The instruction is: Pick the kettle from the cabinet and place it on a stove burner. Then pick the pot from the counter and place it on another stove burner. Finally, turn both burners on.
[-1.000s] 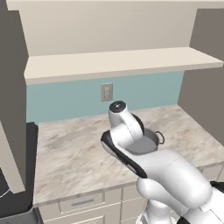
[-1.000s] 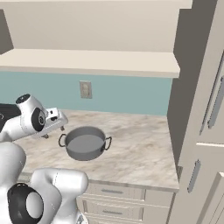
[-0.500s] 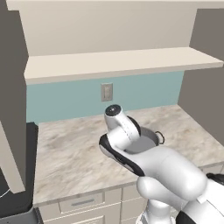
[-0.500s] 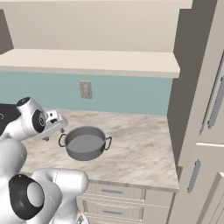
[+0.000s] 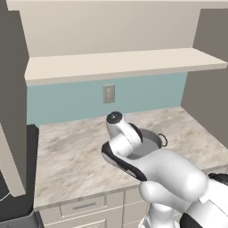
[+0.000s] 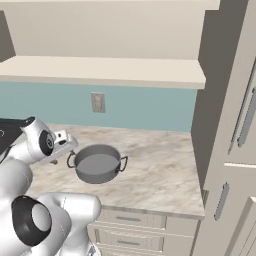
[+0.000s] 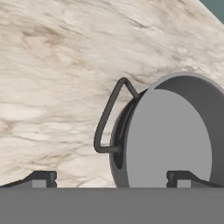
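Wide open and empty, the claw [image 7: 110, 177] hovers over the marbled counter [image 7: 48, 78], the grey pot [image 7: 168, 135] just ahead, its loop handle [image 7: 109, 118] between the fingertips; best to descend squarely and close on the rim.

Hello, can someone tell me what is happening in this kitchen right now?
A white robot arm is reaching over the counter toward the pot, a wide grey one with two loop handles. Its gripper is open and holds nothing. In the hand view, one finger tip sits outside the pot's near handle and the other over the pot's inside, so it looks lined up for that side. The pot rests on the counter, not yet lifted.
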